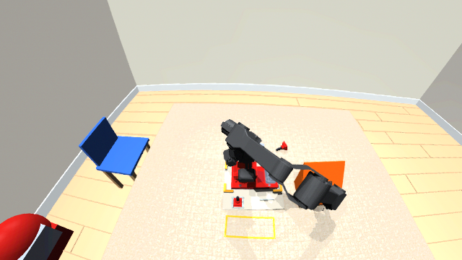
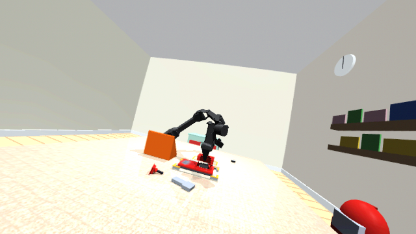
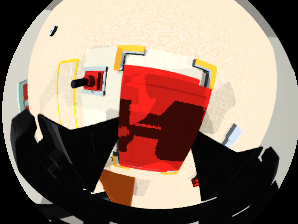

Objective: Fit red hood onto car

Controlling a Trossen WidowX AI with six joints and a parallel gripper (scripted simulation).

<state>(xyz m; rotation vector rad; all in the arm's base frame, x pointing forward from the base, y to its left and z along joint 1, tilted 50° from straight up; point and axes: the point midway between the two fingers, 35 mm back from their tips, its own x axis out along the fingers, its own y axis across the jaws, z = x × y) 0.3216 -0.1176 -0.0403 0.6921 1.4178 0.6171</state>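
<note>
exterior: red hood is over the engine end of the car chassis, engine block showing beneath it. gripper has the hood clamped, fingers set wide, one on either side of it. can't tell whether any peg is in a corner hole.

chassis sits in the jig, inside its yellow corner brackets. on the same pale plate, beside the chassis: small red part with black knob. yellow rectangle outline is on the surface just past that side.

top: arm reaches over from beside the orange block. loose red piece with black stem lies apart from the jig on the opposite side from the yellow outline. grey-blue stepped bar lies flat near the jig, same side.

farther out: small black disc, blue chair, wall clock.
</note>
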